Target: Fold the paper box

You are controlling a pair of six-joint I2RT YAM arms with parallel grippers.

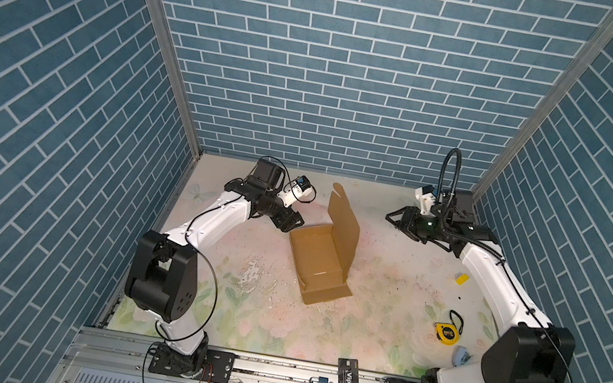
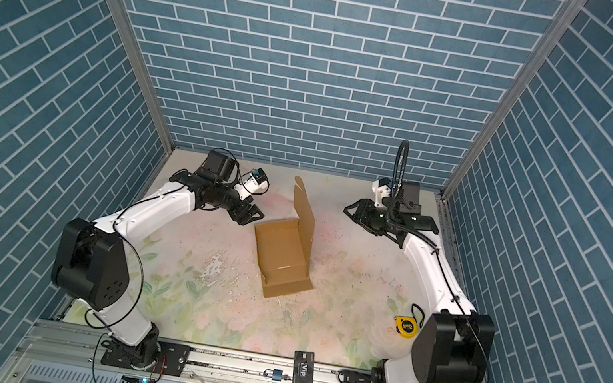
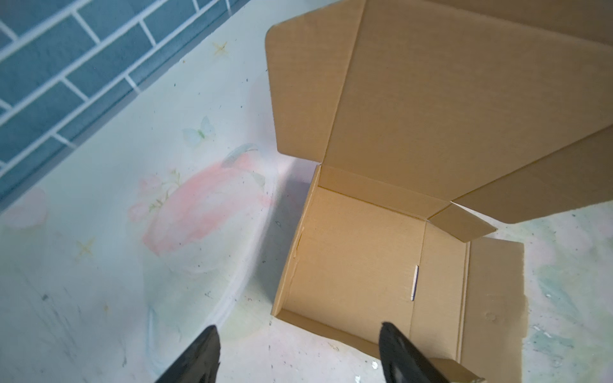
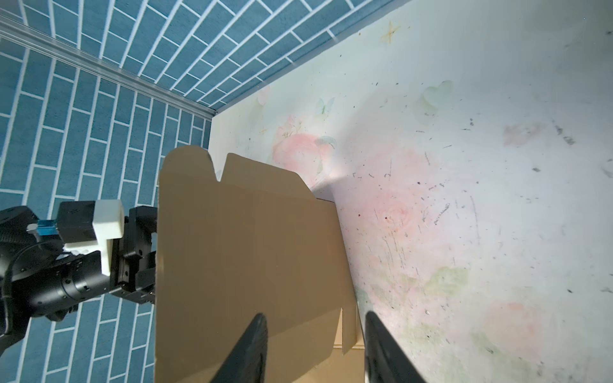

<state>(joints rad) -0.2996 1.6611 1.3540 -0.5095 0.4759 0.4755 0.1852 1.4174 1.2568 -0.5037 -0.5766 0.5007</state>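
The paper box [image 1: 320,260] [image 2: 281,253] lies in the middle of the table in both top views, a tan cardboard tray with low walls. Its lid panel [image 1: 343,217] stands upright along the right side, and a flap [image 1: 325,292] lies flat at the near end. My left gripper [image 1: 294,222] [image 2: 254,214] is open just beside the box's far left corner. In the left wrist view it [image 3: 298,331] holds nothing, and the tray's inside [image 3: 358,252] shows ahead. My right gripper [image 1: 392,219] [image 4: 315,316] is open and empty, apart from the box, facing the lid's outer face [image 4: 245,252].
A yellow tape measure [image 1: 445,333] and a small yellow block [image 1: 462,278] lie near the right arm. A black card [image 1: 347,376] and a padlock [image 1: 319,382] rest on the front rail. Blue brick walls close in the back and both sides.
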